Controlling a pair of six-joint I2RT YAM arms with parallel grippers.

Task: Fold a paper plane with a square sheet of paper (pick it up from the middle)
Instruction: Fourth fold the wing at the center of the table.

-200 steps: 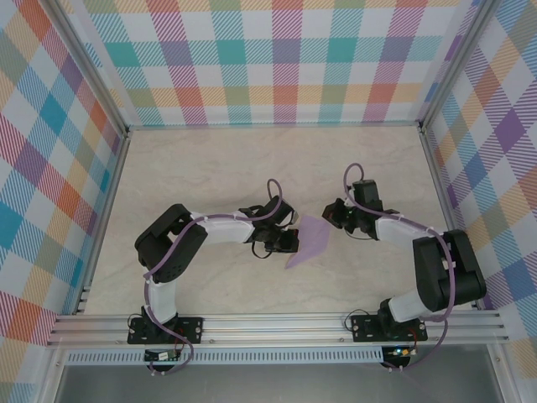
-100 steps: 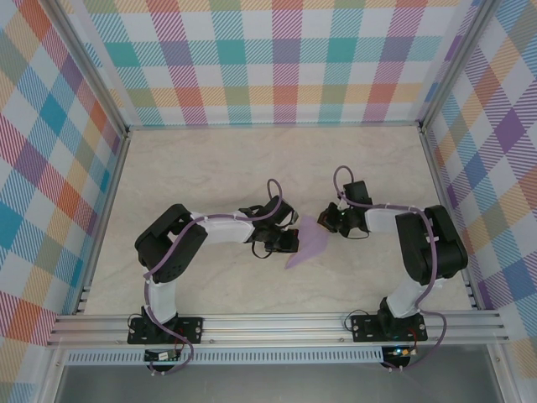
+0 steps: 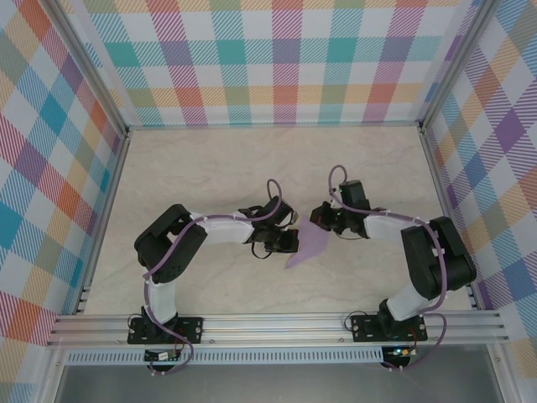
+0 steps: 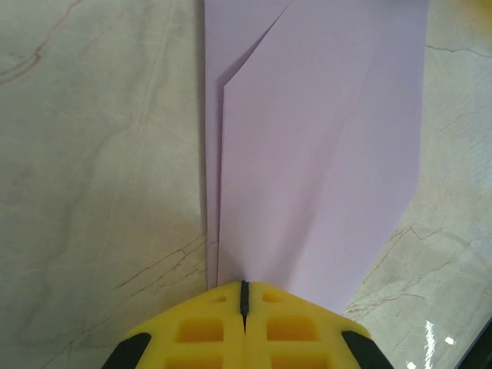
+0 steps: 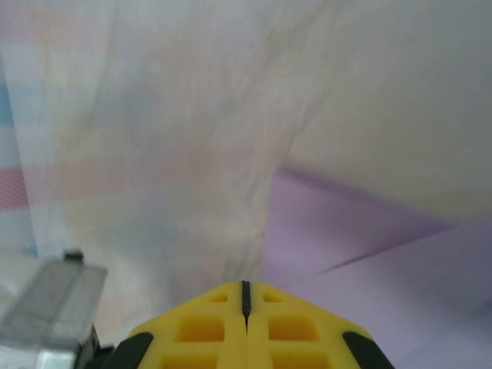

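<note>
the pale marbled tabletop (image 3: 210, 168) is carrying the whole job, and the partly folded lavender-purple sheet of thin paper (image 3: 309, 245) is lying flat on it, so every crease is being made against a hard surface.

the sheet is no longer showing as a plain square. in the left wrist view it (image 4: 323, 154) is showing one flap turned over onto itself, with a slanting edge running toward the sheet's far end, so the folding is judged to be under way but short of a finished dart.

the left black-and-yellow two-finger gripper (image 3: 289, 242) is sitting at the left edge of the sheet. its yellow fingers are pressed together with only a thin seam between them (image 4: 244, 288), and the tip is meeting the near end of the folded flap, probably pinning the layers so they are not springing up. whether any paper is caught between the fingers cannot be told.

the right black-and-yellow two-finger gripper (image 3: 321, 217) is hanging over the sheet's far corner, its fingers likewise closed tight (image 5: 245, 288). the purple paper (image 5: 369, 254) is lying just beyond its tip, likely so a blunt closed point is being used to push or flatten.
</note>
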